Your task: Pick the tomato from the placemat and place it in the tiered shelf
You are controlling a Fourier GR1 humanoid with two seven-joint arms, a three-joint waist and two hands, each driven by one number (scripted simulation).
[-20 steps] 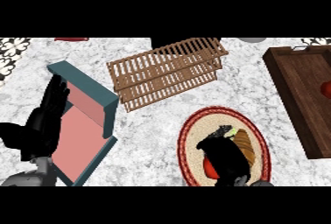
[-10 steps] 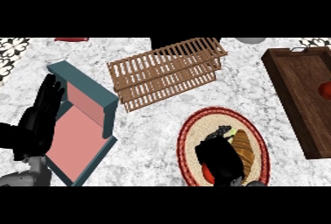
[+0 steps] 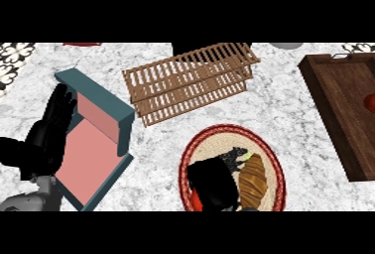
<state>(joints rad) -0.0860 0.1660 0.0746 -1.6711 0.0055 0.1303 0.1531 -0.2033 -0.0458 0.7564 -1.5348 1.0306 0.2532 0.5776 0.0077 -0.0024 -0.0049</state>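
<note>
The oval woven placemat [image 3: 270, 163] with a dark red rim lies at the lower middle. My right hand [image 3: 214, 184] is low over its left half and hides the tomato; only a red sliver [image 3: 195, 200] shows at the hand's lower left. A brown bread roll [image 3: 255, 182] lies on the mat just right of the hand. The wooden slatted tiered shelf [image 3: 189, 82] stands beyond the mat, at the upper middle. My left hand [image 3: 50, 130] rests open at the left edge, fingers up.
A teal box with a pink inside [image 3: 93, 149] sits between my left hand and the mat. A dark wooden tray [image 3: 338, 106] runs along the right edge, with a red thing [image 3: 370, 102] on it.
My right hand has slid left and toward the lower edge over the placemat, with the red tomato still showing in part beside it as before. The left hand has barely shifted.
</note>
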